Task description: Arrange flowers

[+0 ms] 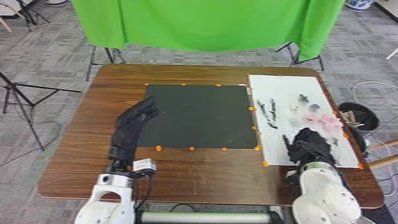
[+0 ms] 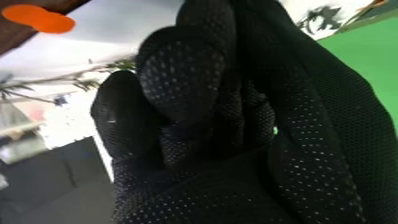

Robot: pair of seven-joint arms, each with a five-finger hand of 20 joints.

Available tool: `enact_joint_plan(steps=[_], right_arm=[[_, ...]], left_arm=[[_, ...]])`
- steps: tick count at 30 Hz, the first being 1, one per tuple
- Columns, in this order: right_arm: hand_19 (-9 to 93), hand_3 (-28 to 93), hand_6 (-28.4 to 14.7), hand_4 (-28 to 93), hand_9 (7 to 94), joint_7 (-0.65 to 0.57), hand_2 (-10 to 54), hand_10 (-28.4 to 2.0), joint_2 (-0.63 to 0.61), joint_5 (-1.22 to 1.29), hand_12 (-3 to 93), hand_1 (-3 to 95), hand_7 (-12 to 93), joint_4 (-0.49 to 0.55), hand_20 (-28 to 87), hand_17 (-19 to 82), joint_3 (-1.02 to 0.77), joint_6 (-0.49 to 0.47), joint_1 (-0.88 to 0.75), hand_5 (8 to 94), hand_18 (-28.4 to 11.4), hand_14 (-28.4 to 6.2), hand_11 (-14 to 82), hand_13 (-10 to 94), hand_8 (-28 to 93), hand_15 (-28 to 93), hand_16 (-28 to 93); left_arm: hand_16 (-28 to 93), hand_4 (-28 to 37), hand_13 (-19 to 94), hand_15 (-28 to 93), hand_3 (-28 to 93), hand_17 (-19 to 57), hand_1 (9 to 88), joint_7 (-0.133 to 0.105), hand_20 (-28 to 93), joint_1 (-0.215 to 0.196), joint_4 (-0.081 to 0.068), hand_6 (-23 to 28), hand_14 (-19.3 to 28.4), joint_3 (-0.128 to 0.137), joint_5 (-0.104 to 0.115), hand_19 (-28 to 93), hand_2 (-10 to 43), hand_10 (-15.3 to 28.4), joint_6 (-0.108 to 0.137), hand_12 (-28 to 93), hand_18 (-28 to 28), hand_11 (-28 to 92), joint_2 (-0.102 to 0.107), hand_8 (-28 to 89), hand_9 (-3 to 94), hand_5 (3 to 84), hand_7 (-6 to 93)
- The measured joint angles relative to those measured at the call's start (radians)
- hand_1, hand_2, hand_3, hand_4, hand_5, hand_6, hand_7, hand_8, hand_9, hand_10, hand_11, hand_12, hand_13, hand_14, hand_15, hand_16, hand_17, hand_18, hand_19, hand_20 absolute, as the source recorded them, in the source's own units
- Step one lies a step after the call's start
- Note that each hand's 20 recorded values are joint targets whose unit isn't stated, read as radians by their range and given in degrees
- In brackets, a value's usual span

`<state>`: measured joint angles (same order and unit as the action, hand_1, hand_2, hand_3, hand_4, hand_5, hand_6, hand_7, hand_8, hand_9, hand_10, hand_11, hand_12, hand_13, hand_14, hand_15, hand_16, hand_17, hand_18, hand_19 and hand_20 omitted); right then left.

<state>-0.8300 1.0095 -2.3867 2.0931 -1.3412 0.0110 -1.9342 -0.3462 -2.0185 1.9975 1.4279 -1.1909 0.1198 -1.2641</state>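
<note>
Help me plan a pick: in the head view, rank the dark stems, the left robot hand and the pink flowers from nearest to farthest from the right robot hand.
1. Pink flowers: just beyond the right robot hand, on the white board.
2. Dark stems: same board, left side.
3. Left robot hand: across the black mat.

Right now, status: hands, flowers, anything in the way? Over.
Left hand open, at left edge of dark mat. Right hand over near end of white board. Pink flowers just beyond. Dark sprigs left of them, possible snag.
</note>
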Motion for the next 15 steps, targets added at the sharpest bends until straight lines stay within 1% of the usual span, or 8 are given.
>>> enact_joint_plan(steps=[2,5,15], right_arm=[[89,64,-4.5,18,86.9,0.015,-9.5,-11.2,-0.005,-0.010,54.6,56.1,32,-0.006,46,68,0.005,0.010,-0.002,73.6,-7.9,-1.6,25.1,93,25,53,35],[90,64,-4.2,20,87.1,0.033,-9.5,-11.4,-0.012,0.003,55.1,56.1,31,-0.012,45,68,0.005,0.040,-0.006,75.3,-8.0,-1.7,25.2,93,25,54,35],[91,65,-4.3,22,87.8,0.079,-9.5,-11.5,-0.029,0.043,55.7,55.9,30,-0.009,43,69,-0.014,0.159,-0.057,76.2,-8.0,-1.8,25.0,94,26,55,35]], left_arm=[[0,-18.9,34,17,70,5.6,26.5,0.002,14,0.000,0.000,2.3,16.6,0.000,-0.001,13,-5.4,12.5,-0.003,11,10.7,16,-0.002,-7,39.3,44.3,13.7],[0,-18.6,34,17,70,5.5,26.5,0.002,14,0.000,0.000,2.3,16.6,0.000,-0.001,13,-5.4,12.6,-0.003,11,10.7,16,-0.003,-7,39.3,44.3,13.7],[0,-18.5,34,17,70,5.5,26.6,0.002,14,0.000,0.000,2.4,16.6,-0.002,0.000,13,-5.4,12.7,-0.003,11,10.7,16,-0.003,-7,39.3,44.3,13.7]])
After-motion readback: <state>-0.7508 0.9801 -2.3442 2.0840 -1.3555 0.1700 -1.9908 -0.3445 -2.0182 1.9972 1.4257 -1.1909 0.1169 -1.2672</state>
